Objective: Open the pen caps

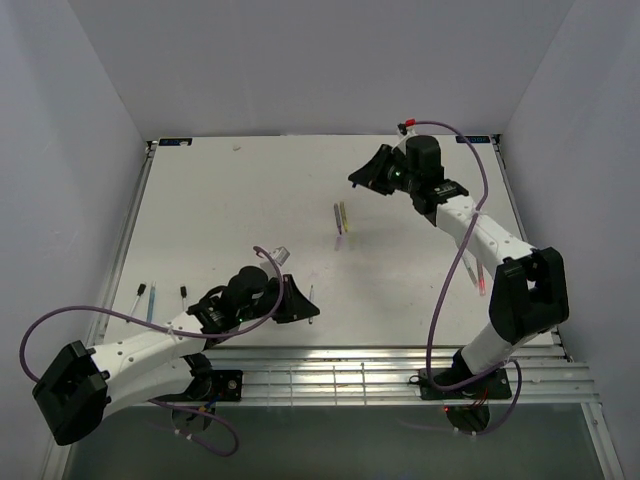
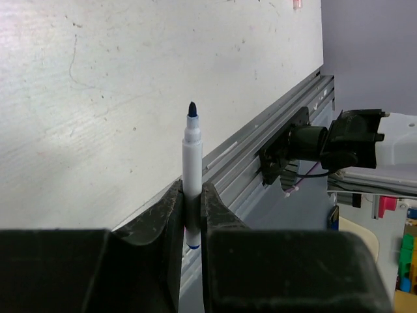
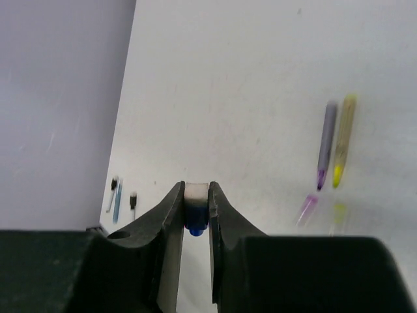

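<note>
We see the left fingers pinched narrow on a white pen. It stands upright between them with its dark blue tip bare, and its blue lower end shows between the fingers. The right fingers, above the far middle part of the tabletop, clamp a short white cap with a blue end, most of it hidden between them. On the tabletop a grey-purple pen and a yellow pen lie side by side. A blurred pinkish cap and a blurred yellow cap lie just beyond their tips. Near the left edge sit 3 small sticks, too small for us to tell pens from caps.
</note>
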